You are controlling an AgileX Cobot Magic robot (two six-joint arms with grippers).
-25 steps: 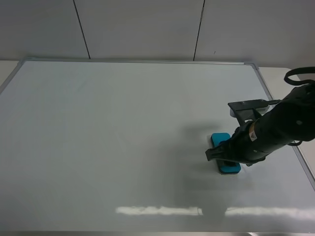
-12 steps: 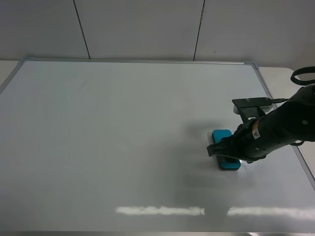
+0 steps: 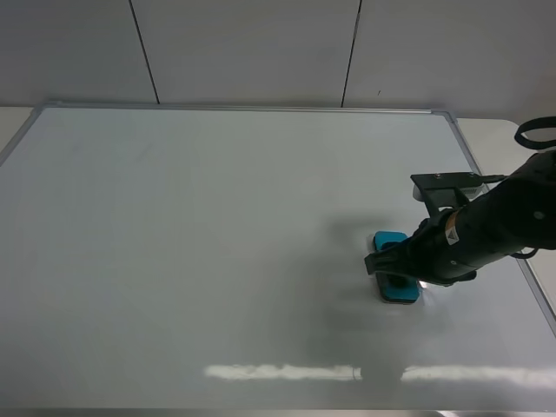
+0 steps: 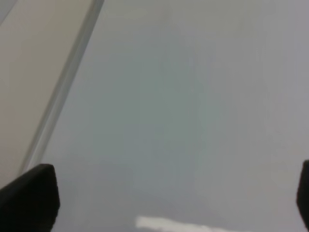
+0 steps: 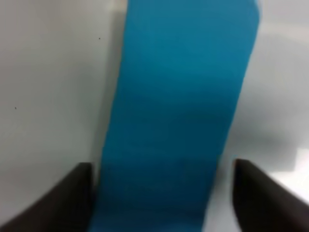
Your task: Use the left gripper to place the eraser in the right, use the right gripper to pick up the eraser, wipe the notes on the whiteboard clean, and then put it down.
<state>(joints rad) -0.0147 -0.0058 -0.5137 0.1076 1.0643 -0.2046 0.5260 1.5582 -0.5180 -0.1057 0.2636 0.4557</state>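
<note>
The teal-blue eraser (image 3: 400, 294) lies flat on the whiteboard (image 3: 217, 243), right of its middle. My right gripper (image 3: 393, 271) hangs over it, open. In the right wrist view the eraser (image 5: 178, 121) runs between the two dark fingers (image 5: 72, 203), with a gap of white board (image 5: 48, 72) at each side. In the left wrist view my left gripper (image 4: 169, 198) is open over bare whiteboard (image 4: 169, 96), with nothing between its fingertips (image 4: 29, 198). That arm is outside the exterior high view. The notes are out of view.
The board's silver frame (image 3: 460, 143) runs along its right side, with beige table (image 3: 499, 143) beyond it. Grey wall panels (image 3: 261, 52) stand behind. The left wrist view shows the frame (image 4: 63, 87) and table (image 4: 29, 58) beside the board.
The right gripper's jaws have parted from the eraser, which now lies free on the board. The right arm has shifted slightly to the right. The left gripper is unchanged.
</note>
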